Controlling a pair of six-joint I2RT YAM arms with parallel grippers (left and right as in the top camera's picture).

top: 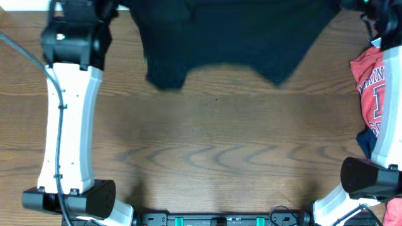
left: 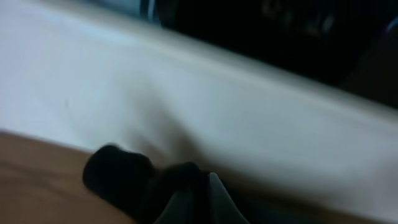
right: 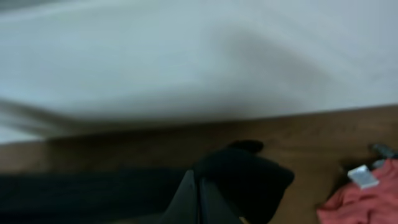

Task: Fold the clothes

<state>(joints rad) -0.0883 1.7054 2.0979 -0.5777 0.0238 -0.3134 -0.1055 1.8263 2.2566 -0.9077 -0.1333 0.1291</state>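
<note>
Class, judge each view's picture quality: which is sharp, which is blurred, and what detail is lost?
Overhead: fairly sharp and evenly lit, the table's wood grain reads clearly, but the black T-shirt is so dark its folds barely show. Left wrist: heavily smeared, pale background streaked, dark fabric featureless. Right wrist: also blurred, though the red T-shirt keeps its colour.

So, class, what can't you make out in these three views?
Overhead: top of the black T-shirt, cut off by the upper edge.
Overhead: lettering on the red T-shirt, partly covered by the right arm.
Overhead: shape of the navy garment, mostly under that arm.
Left wrist: whether the left end effector is open or shut, blurred.
</note>
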